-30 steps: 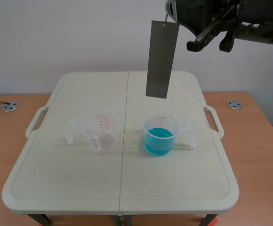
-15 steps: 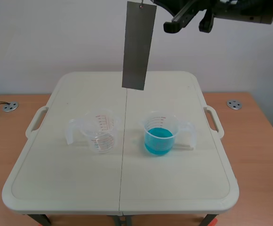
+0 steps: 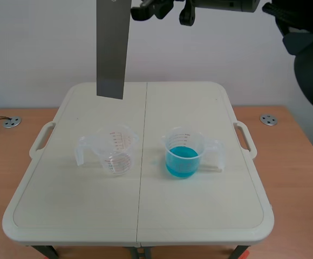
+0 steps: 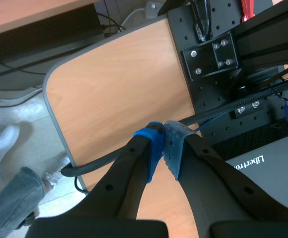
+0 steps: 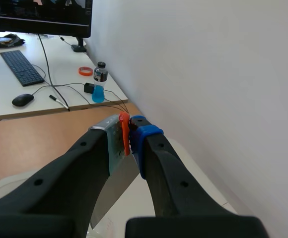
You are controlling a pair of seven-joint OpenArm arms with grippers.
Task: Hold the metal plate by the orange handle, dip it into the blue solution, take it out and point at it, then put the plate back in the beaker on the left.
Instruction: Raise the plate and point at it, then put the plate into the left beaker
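Hanging high above the table (image 3: 199, 216), the metal plate (image 3: 112, 48) dangles from the right gripper (image 5: 130, 133), fingers clamped tight on the small orange handle (image 5: 124, 130). It looks thin, stiff, light and smooth, likely to swing, so that handle is the sensible hold. The empty beaker (image 3: 116, 151) waits below; the left gripper (image 4: 163, 148) is closed on nothing.

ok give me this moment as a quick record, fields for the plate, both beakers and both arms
metal plate: hanging upright in the air, clear of both beakers
right gripper: raised high, fingers shut on the orange handle
left gripper: fingers shut on nothing, away from the table
left beaker: on the table, looks empty
right beaker: on the table, holds the blue solution
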